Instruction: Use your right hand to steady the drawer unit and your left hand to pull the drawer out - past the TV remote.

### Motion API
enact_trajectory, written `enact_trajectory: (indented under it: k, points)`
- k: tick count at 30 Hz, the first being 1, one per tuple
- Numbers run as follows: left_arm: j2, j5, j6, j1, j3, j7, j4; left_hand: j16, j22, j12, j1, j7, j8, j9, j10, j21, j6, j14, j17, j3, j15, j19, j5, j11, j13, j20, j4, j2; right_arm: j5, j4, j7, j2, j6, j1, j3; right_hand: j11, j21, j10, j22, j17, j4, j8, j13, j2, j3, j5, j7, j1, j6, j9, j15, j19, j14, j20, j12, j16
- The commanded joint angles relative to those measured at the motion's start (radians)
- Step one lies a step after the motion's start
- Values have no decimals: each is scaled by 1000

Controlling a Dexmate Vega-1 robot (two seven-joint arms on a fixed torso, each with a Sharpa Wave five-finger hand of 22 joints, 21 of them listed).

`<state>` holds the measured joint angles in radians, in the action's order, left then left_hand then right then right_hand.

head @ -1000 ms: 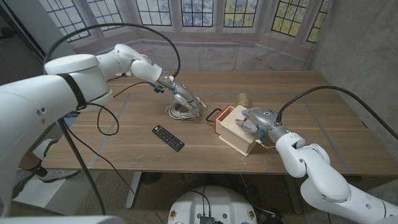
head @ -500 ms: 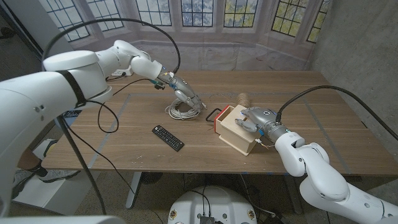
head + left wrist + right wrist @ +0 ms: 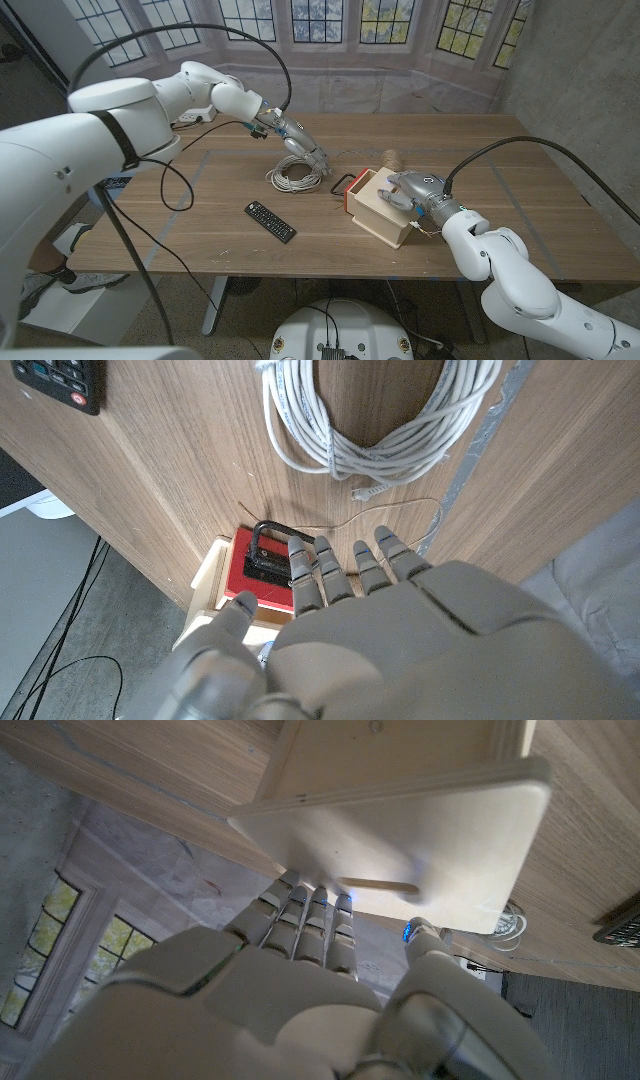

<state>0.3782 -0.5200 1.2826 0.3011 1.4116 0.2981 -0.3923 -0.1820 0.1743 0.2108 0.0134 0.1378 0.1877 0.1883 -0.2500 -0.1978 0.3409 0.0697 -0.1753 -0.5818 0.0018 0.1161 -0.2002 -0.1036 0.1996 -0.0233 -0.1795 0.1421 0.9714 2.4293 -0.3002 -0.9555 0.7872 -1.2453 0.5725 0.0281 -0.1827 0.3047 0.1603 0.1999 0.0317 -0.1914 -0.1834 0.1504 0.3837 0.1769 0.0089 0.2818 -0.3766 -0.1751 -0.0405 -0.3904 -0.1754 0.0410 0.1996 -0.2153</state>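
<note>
Resting our right hand (image 3: 405, 190) on the pale wooden drawer unit (image 3: 385, 208), we hold our left hand (image 3: 310, 156), fingers extended and empty, just beside its black drawer handle (image 3: 343, 183), the black TV remote (image 3: 270, 221) lying nearer us on the worktop (image 3: 200, 215).

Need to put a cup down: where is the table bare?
Bare wood lies right of the drawer unit toward the far right corner, and left of the TV remote. It is crowded between the cable coil, left hand, handle and right hand.
</note>
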Motion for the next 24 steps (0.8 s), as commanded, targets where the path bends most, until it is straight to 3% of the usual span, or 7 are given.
enact_trajectory:
  k: [1,24]
  points:
    - [-15,72,-19,-8,-22,88,5,0,4,3,-1,4,2,2,-4,-3,-5,-2,-2,4,-1,6,-6,-10,-1,-3,2,11,-32,-23,28,10,-2,14,-3,-2,-7,8,6,2,-1,0,-2,-4,6,7,0,-10,-9,-5,-1,-8,-6,14,-3,5]
    - [-55,65,-43,6,41,52,15,0,4,3,-1,8,1,1,-3,-2,-10,-5,-2,4,0,5,-6,-13,-1,-3,2,10,-138,-43,122,7,-6,26,-4,-2,-6,9,6,2,0,1,-2,-5,10,7,0,-13,-9,-5,-2,-6,-7,13,-4,7]
